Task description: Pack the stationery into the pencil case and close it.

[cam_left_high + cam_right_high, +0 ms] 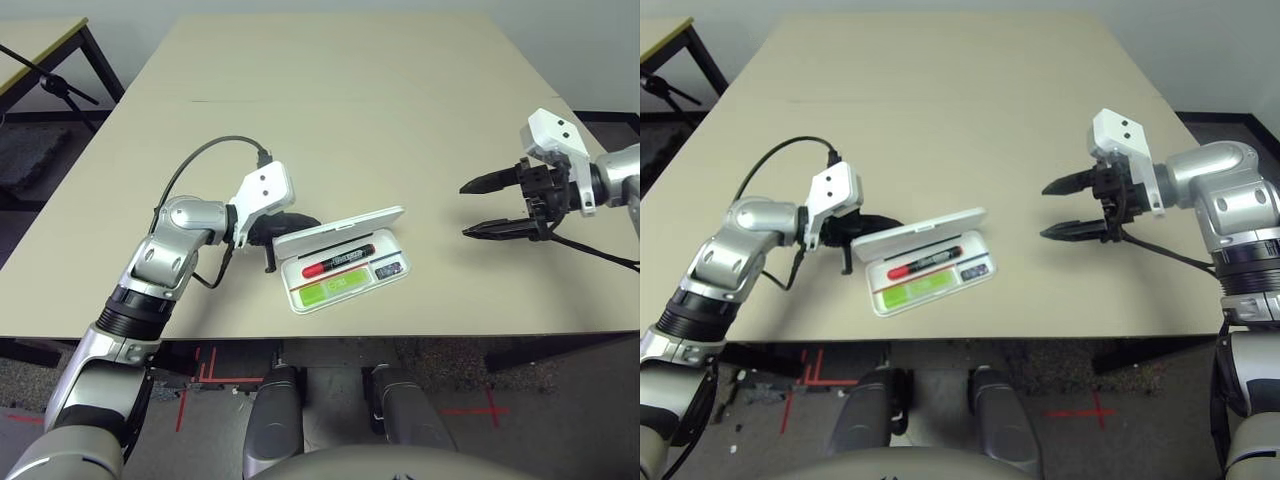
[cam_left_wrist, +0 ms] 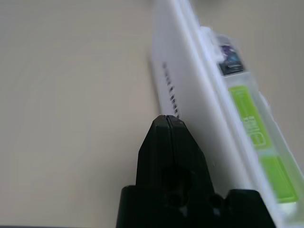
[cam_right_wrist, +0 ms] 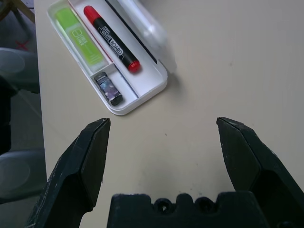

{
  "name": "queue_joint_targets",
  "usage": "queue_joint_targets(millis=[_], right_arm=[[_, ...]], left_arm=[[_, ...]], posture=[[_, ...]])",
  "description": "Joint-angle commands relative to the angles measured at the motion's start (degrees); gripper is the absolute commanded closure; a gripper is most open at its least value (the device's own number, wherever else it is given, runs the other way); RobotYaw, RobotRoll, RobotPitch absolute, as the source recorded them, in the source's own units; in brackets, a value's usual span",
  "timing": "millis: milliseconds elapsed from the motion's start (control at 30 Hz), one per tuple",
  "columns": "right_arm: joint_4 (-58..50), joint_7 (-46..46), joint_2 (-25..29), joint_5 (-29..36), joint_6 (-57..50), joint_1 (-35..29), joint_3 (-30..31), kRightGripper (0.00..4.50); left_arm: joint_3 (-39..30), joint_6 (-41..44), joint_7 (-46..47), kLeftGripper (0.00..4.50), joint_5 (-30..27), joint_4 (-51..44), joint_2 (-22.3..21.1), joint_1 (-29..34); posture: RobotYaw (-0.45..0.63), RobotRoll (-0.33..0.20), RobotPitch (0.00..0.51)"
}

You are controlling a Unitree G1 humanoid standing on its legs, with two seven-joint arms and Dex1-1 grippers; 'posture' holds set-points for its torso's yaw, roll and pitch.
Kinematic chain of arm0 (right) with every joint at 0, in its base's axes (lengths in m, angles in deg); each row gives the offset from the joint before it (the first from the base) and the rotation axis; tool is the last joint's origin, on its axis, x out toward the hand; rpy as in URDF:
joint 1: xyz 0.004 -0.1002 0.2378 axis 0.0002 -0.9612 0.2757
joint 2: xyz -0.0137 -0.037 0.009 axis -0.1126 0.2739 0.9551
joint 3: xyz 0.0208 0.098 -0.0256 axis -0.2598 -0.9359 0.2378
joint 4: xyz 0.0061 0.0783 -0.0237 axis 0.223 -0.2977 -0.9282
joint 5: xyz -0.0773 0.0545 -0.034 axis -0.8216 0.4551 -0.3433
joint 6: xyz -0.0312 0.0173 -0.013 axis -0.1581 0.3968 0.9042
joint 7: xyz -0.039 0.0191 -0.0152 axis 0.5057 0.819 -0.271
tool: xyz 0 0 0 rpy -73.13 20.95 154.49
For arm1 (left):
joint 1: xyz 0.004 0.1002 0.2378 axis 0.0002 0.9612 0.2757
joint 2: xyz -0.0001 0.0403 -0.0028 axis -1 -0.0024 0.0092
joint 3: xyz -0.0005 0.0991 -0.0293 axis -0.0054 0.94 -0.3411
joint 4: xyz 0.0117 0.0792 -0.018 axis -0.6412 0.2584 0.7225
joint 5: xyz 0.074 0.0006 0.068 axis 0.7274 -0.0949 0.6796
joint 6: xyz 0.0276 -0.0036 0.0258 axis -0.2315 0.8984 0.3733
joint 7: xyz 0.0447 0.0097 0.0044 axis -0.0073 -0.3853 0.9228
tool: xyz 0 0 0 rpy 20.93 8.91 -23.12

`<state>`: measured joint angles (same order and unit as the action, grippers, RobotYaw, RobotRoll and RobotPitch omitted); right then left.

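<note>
One pencil case (image 1: 350, 294): white, hinged, lid raised; near the robot-side edge of the table (image 1: 300, 100), between the two grippers.
Table edge: runs just in front of the case's tray, with only a narrow strip of tabletop between.
Open room: wide on the far side of the case; also between the case and the right gripper (image 1: 463, 209).
Lid (image 1: 340, 232): tilted up along the tray's far side.
Left gripper (image 2: 170, 117): fingers clenched together, nothing between them, at the lid's outer face; contact cannot be told.
Right gripper: fingers spread wide, released, well apart from the case.
Hidden parts: in the head views, the lid covers the left fingertips in part; in the left wrist view, it hides the marker.
Hard to read: dark lettering (image 2: 171, 90) on the lid, blurred and foreshortened.
Stationery, three pieces, all inside the tray: one red-and-black marker (image 1: 338, 261) in the long compartment by the hinge; one lime-green highlighter (image 1: 334, 287) in the front compartment; one small dark block (image 3: 108, 89) in the small end compartment.
</note>
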<state>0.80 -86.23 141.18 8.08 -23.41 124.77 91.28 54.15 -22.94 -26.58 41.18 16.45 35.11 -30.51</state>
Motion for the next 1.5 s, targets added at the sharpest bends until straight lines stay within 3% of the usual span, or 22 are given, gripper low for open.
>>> queue_joint_targets(millis=[33, 367, 600, 1000, 1167, 1267, 1500], right_arm=[[-0.56, 0.13, -0.12, -0.62, 0.25, -0.23, 0.14, 0.00], [-0.04, 0.27, -0.69, -1.42, 0.69, -0.22, 0.24, 0.00], [0.40, 0.34, -1.64, -1.96, 1.04, 0.13, 0.51, 0.00], [0.91, 0.54, -2.76, -2.74, 1.85, 0.16, 0.58, 0.00], [1.58, 2.25, -3.66, -2.65, 2.70, -0.03, -0.36, 0.00], [3.45, 5.86, -5.42, -2.25, 3.81, 0.17, -2.06, 0.00], [9.99, 21.86, -15.23, 2.62, 5.12, 2.05, -12.85, 0.00]], left_arm=[[1.43, 0.95, -0.90, 4.44, -0.76, -2.62, 0.02, 1.10], [1.68, 3.03, -1.71, 4.44, -2.41, -10.28, -1.99, 3.82], [6.51, 4.29, -1.00, 4.44, -0.40, -12.81, -1.37, 5.65], [13.33, 2.01, -0.93, 4.44, 7.58, -4.33, -3.18, 5.41], [7.51, 0.97, 3.08, 4.44, 3.35, -4.02, 0.45, 5.78], [0.33, 0.43, 7.67, 3.89, -0.57, -3.16, 3.80, 5.20], [-18.35, -1.87, 20.87, 1.26, -8.72, 1.88, 10.64, 3.09]], posture=[[0.01, 0.000, 0.106], [0.02, 0.000, 0.107], [0.02, 0.000, 0.102], [0.02, 0.000, 0.091], [0.02, 0.000, 0.089], [0.02, 0.000, 0.090], [0.03, 0.000, 0.094]])
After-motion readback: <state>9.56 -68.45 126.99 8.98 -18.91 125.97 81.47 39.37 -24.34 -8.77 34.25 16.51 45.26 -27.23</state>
